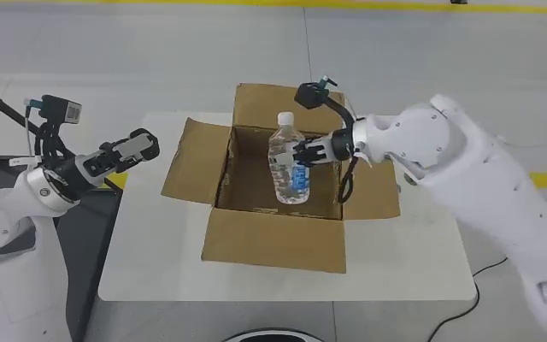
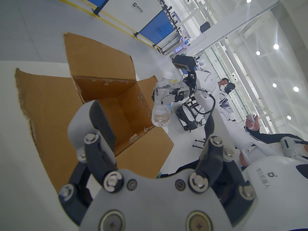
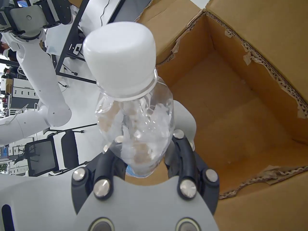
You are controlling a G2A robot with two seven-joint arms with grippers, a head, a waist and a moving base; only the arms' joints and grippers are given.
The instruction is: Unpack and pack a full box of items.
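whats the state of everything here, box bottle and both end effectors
cardboard box, open, flaps folded out, no items visible inside
water bottle, capped, upright, held in the air over the box
right end effector, shut on the water bottle
left end effector, open, holding nothing

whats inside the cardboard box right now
Bare cardboard floor, no items visible inside the box. The bottle, held over the opening by the right end effector, hides part of the floor.

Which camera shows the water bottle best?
The top view: the whole bottle, cap to base, in the right hand over the box. The right wrist view shows mostly its cap; the left wrist view shows it far off.
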